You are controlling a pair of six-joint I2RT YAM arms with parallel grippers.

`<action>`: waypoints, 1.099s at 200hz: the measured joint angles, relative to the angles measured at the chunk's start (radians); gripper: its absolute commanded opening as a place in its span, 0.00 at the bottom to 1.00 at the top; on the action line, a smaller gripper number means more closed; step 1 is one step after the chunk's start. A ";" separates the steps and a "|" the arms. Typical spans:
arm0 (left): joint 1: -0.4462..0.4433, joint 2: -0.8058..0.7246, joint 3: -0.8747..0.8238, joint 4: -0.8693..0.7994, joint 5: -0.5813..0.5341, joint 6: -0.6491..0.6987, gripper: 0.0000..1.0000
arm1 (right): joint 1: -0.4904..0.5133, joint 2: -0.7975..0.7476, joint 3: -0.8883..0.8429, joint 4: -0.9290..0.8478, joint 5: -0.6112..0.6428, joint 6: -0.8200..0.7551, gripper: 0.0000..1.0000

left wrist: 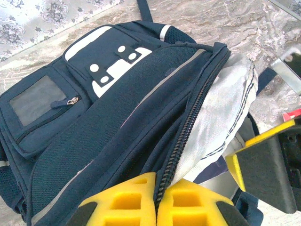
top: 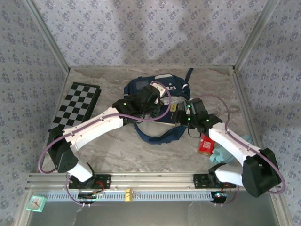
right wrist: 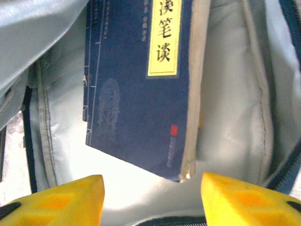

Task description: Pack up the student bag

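Observation:
The student bag [top: 139,85], navy with white patches, lies at the middle back of the table. My left gripper [left wrist: 162,182] is shut on the zipper edge of the bag [left wrist: 108,127] and holds the flap up off the white lining [left wrist: 225,108]. My right gripper [right wrist: 151,183] is open at the bag's mouth, its yellow fingertips [right wrist: 70,193] apart with nothing between them. Just beyond them a dark blue book [right wrist: 136,94] with a yellow title label rests inside against the pale lining [right wrist: 230,113]. From above, the left gripper [top: 155,101] and right gripper [top: 179,113] meet at the bag.
A folded checkerboard [top: 77,106] lies at the left. A red box [top: 205,145] and a light blue thing [top: 221,155] sit by the right arm. A small teal clock [top: 36,203] is at the near left, beyond the rail. Patterned walls close in the table.

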State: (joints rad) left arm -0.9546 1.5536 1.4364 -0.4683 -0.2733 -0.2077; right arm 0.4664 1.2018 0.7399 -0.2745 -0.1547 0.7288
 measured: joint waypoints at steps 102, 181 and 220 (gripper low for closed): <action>0.006 0.000 0.002 -0.009 0.026 -0.014 0.00 | 0.063 0.253 -0.011 0.177 0.100 -0.026 0.07; 0.019 0.000 0.003 -0.007 0.035 -0.049 0.02 | 0.054 0.200 0.022 0.190 0.108 -0.116 0.26; 0.019 -0.003 0.002 -0.018 0.105 -0.077 0.39 | 0.043 -0.155 -0.070 0.048 0.161 -0.090 0.40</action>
State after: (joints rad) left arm -0.9356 1.5509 1.4387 -0.4866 -0.1680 -0.2844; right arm 0.5098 1.0470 0.6697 -0.2264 0.0059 0.6384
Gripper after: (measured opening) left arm 0.271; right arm 0.360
